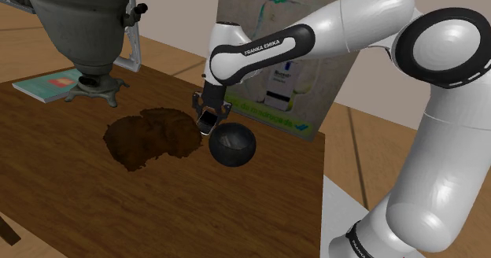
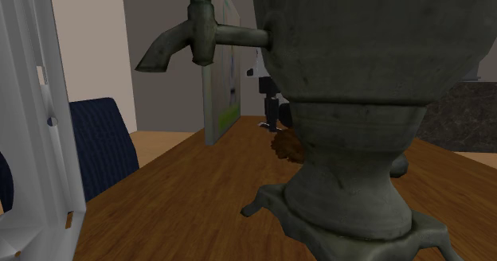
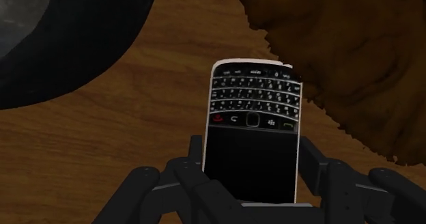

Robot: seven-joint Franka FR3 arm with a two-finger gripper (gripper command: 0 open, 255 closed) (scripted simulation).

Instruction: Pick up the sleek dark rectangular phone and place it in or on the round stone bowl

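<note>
the black gripper [image 1: 206, 121] is clenched on the phone [image 3: 252, 130]. in the wrist view its two fingers press on the long sides of the phone, at the lower part, and the end with the keyboard sticks out beyond them. the phone is black with a thin light edge, a dark screen and small white keys.

in the shoulder view the gripper points down at the wooden table [image 1: 118, 209], and the phone in it is just beside the rim of the bowl [image 1: 233, 144], on the shoulder view's left of it. the phone is not inside the bowl. the bowl is round and dark, almost black, and stands upright on the table. on the other side of the gripper a brown lumpy thing [image 1: 149, 136] lies flat on the table, so the phone is between it and the bowl.

at the far end of the table a grey metal urn [image 1: 86, 28] with a tap stands, and a teal book [image 1: 49, 85] lies just beside its foot. behind the white arm [image 1: 267, 48] a flat poster board [image 1: 291, 71] stands upright at the table's edge.
</note>
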